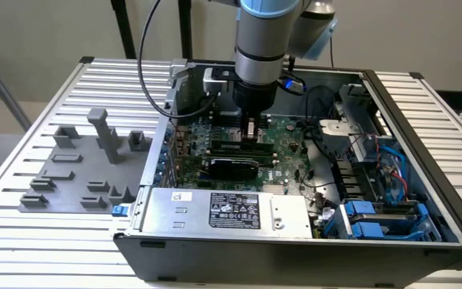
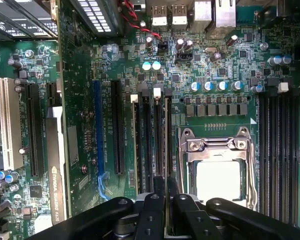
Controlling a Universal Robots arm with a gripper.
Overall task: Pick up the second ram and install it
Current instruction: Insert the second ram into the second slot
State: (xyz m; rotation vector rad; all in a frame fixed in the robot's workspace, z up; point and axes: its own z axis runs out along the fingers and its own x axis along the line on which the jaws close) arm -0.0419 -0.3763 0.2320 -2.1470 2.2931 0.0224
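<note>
While the arm reached down into the open computer case [image 1: 423, 241] in the exterior view, the gripper [image 1: 251, 133] was poised over the motherboard [image 1: 283, 150]. In the wrist view, the second ram [image 2: 167, 140] was seen edge-on in its slot beside the processor [image 2: 218, 181], pinched between the jaws.

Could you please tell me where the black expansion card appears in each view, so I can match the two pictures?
Exterior view: the black expansion card lies across the green motherboard, between the gripper and the silver power supply.
Wrist view: the card stands edge-on beside the white slot, several slots away from the gripper.
Shared landmark: the gripper, over the memory slots.
</note>
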